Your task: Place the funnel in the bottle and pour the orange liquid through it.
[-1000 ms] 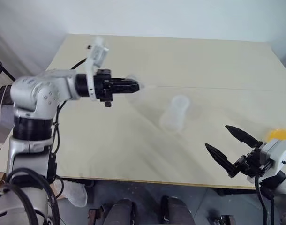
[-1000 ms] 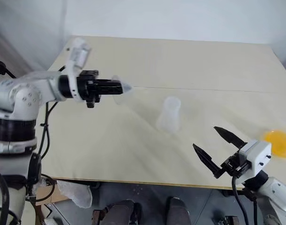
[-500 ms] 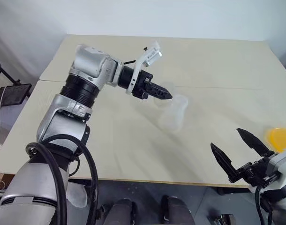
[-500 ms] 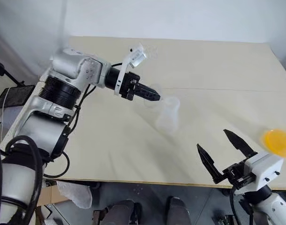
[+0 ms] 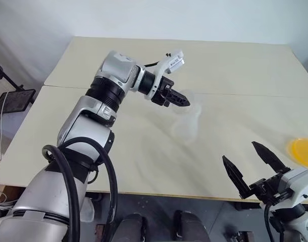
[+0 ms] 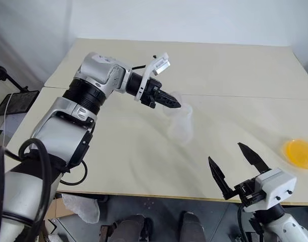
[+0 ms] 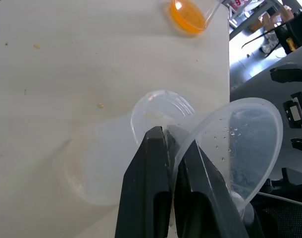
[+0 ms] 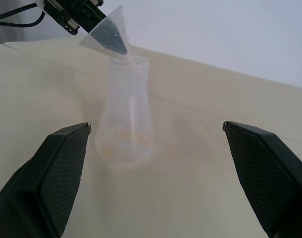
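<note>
Worktop (image 5: 118, 166): pale beige, matte, a seam line running across it; white wall behind, grey floor past the near edge. On the floor off the left edge, a black stand (image 5: 12, 98) with a cable. Left half of the worktop is bare, open room there.

Left pincer (image 5: 186, 102) reaches in from the left, fingers together and clamped on the rim of the funnel (image 8: 105, 30). Funnel is a clear thin plastic cone with water droplets inside, tilted, its narrow end at the mouth of the bottle (image 8: 125, 116); can't tell if the spout is inside the neck. Bottle stands upright near the worktop's middle: translucent, flask-shaped, wide round base, narrow neck, open mouth.

Right of it, bare worktop up to the orange liquid (image 6: 299, 153), which sits in the bottom of a clear cup (image 7: 190, 12) near the right edge, well apart from the bottle.

Right pincer (image 6: 236, 170) hangs over the near edge, lower right, black fingers wide apart, holding nothing.
</note>
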You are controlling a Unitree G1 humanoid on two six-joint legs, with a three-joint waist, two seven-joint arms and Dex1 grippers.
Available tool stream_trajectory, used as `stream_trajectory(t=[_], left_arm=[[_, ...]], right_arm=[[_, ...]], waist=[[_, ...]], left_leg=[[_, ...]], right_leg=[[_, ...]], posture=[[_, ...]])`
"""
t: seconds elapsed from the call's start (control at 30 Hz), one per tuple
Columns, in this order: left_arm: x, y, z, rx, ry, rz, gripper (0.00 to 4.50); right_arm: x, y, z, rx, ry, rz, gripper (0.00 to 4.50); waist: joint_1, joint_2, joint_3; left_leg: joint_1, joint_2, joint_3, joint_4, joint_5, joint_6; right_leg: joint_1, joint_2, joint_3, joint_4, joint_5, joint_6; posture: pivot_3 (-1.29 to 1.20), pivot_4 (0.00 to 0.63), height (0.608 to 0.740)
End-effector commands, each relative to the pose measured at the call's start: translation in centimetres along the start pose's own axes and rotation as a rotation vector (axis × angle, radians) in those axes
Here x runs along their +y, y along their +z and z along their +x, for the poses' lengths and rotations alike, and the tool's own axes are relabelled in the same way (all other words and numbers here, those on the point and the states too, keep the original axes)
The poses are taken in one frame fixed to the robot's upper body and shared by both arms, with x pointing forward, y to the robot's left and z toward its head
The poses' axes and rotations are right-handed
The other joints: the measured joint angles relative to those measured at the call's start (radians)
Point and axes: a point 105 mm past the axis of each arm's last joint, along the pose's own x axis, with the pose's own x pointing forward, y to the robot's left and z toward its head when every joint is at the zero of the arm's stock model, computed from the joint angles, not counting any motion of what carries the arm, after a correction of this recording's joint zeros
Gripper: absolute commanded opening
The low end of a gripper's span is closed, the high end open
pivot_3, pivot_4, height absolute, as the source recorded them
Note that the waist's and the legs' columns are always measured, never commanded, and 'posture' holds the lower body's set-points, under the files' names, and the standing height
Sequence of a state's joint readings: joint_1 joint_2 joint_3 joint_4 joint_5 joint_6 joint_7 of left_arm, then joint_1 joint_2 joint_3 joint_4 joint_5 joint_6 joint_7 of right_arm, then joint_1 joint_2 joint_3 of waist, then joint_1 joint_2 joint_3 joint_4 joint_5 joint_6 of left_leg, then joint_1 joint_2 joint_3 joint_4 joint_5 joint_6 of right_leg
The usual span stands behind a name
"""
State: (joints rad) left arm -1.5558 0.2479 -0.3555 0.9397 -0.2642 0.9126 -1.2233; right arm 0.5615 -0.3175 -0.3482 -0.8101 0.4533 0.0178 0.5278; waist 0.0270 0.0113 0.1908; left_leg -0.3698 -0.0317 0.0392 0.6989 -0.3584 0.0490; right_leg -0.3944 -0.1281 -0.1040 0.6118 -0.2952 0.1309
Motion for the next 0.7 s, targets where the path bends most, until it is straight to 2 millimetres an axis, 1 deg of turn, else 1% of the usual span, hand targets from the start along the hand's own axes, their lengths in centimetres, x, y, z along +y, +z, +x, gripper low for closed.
stream_trajectory(t=[0.03, 0.17, 0.3, 0.4, 0.43, 0.5, 0.57, 0.63, 0.67, 0.7], left_arm=[[-0.9, 1.7, 0.0, -0.028, -0.022, 0.064, 0.7], [-1.3, 2.4, -0.2, -0.089, -0.064, 0.093, 1.97], [-0.7, 1.6, -0.9, -0.102, -0.069, 0.071, 3.2], [-0.1, 1.1, -1.5, -0.145, -0.071, 0.101, 4.21], [0.1, 1.0, -1.9, -0.175, -0.075, 0.145, 4.48], [0.1, 0.7, -3.8, -0.292, -0.108, 0.245, 4.48], [0.1, 0.2, -5.2, -0.356, -0.121, 0.312, 4.48], [-0.7, -0.7, -7.0, -0.432, -0.194, 0.377, 4.48], [-0.9, -1.5, -7.7, -0.426, -0.21, 0.397, 4.48], [-0.6, -2.5, -8.4, -0.427, -0.179, 0.427, 4.48]], right_arm=[[0.3, 1.1, 0.1, -0.048, -0.003, -0.021, 4.5], [0.4, 1.1, 0.2, -0.045, -0.005, -0.021, 4.5], [0.4, 1.0, 0.1, -0.043, -0.009, -0.021, 4.5], [0.3, 1.0, 0.1, -0.041, -0.009, -0.022, 4.5], [0.2, 1.0, 0.1, -0.041, -0.008, -0.024, 4.5], [0.0, 1.1, 0.2, -0.042, -0.006, -0.033, 4.5], [-0.3, 1.1, 0.2, -0.042, -0.008, -0.041, 4.5], [-0.5, 1.1, 0.1, -0.036, -0.011, -0.053, 4.5], [-0.7, 1.1, 0.0, -0.034, -0.015, -0.062, 4.5], [-1.1, 1.1, -0.1, -0.038, -0.032, -0.078, 4.5]], waist=[[0.0, 0.0, 0.0], [-0.001, 0.0, 0.0], [-0.001, 0.0, 0.0], [-0.002, 0.0, 0.0], [-0.002, 0.0, 0.0], [-0.003, 0.0, 0.0], [-0.005, 0.0, 0.0], [-0.005, 0.0, 0.0], [-0.005, 0.0, 0.0], [-0.005, 0.0, 0.0]], left_leg=[[0.0, 0.0, 0.0, 0.0, 0.0, 0.0], [0.0, 0.0, 0.0, 0.0, 0.0, 0.0], [0.0, 0.0, 0.0, 0.0, 0.0, 0.0], [0.0, 0.0, 0.0, 0.0, 0.0, 0.0], [0.001, 0.0, 0.0, 0.0, 0.0, 0.0], [0.001, 0.0, 0.0, 0.0, 0.0, 0.0], [0.001, 0.0, 0.0, 0.0, 0.0, 0.0], [0.001, 0.0, 0.0, 0.0, 0.0, 0.0], [0.001, 0.0, 0.0, 0.0, 0.0, 0.0], [0.001, 0.0, 0.0, 0.0, 0.0, 0.0]], right_leg=[[0.0, 0.0, 0.0, 0.0, 0.0, 0.0], [0.0, 0.0, 0.0, 0.0, 0.0, 0.0], [0.0, 0.0, 0.0, 0.001, 0.0, 0.0], [0.0, 0.0, 0.0, 0.001, 0.0, 0.0], [0.0, 0.0, 0.0, 0.001, 0.0, 0.0], [0.0, 0.0, 0.0, 0.002, 0.0, 0.0], [-0.001, -0.001, 0.0, 0.003, 0.0, 0.0], [-0.002, -0.001, 0.0, 0.005, 0.0, 0.0], [-0.002, -0.001, 0.0, 0.005, 0.0, 0.0], [-0.002, -0.001, 0.0, 0.006, 0.0, 0.0]], posture=[[0.0, 0.15, 0.74], [0.0, 0.15, 0.74], [0.0, 0.15, 0.74], [0.0, 0.15, 0.74], [0.0, 0.15, 0.74], [0.0, 0.15, 0.74], [0.0, 0.15, 0.74], [0.0, 0.15, 0.74], [0.0, 0.15, 0.74], [0.0, 0.15, 0.74]])
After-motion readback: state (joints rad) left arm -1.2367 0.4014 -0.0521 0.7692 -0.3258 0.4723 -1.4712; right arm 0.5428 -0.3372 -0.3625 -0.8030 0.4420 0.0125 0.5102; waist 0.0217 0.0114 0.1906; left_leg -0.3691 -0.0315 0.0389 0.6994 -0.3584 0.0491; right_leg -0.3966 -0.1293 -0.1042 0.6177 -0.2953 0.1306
